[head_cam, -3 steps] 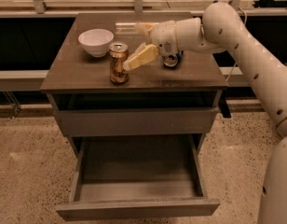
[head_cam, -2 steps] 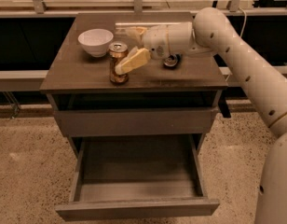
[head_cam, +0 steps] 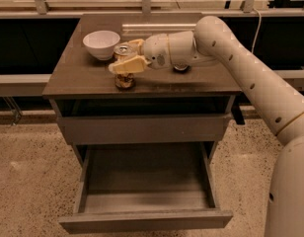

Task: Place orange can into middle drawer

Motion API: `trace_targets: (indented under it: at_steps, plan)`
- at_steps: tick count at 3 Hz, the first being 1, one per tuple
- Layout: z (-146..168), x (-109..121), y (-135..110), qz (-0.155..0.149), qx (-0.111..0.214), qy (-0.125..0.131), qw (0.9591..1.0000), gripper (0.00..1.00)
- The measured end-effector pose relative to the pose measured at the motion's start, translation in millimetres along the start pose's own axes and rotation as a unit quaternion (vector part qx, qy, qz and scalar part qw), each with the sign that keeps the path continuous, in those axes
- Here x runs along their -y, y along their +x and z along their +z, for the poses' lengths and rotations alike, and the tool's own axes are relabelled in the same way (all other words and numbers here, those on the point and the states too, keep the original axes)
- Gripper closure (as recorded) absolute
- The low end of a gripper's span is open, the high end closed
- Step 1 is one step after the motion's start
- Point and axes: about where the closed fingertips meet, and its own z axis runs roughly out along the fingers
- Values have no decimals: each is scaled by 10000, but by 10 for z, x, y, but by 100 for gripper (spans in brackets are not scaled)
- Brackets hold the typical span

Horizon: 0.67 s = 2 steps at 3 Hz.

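Camera view: the arm (head_cam: 250, 68) has swung in from the right, and its pincer (head_cam: 121, 56) now straddles the orange can (head_cam: 125, 79) it was just beside a second ago. It is spread open, with nothing clamped yet, I judge, so the grasp looks next. The can stands upright on the dark bench (head_cam: 78, 78), over speckled floor (head_cam: 28, 181). The middle drawer (head_cam: 144, 220) is pulled out below, and a white bowl (head_cam: 101, 43) sits near.

Your cream-yellow gripper (head_cam: 121, 58) sits at the orange can (head_cam: 125, 81), gold-brown with a silver top, on the dark brown tabletop (head_cam: 78, 75); the bowl (head_cam: 101, 43) is plain white, the middle drawer (head_cam: 142, 179) grey, the arm (head_cam: 250, 68) white.
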Motion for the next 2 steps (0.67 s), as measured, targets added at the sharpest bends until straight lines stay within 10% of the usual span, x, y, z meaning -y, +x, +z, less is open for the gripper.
trace_targets:
  at_steps: [2]
  plan:
    - [-680, -406, -485, 33, 990, -405, 9943, 100]
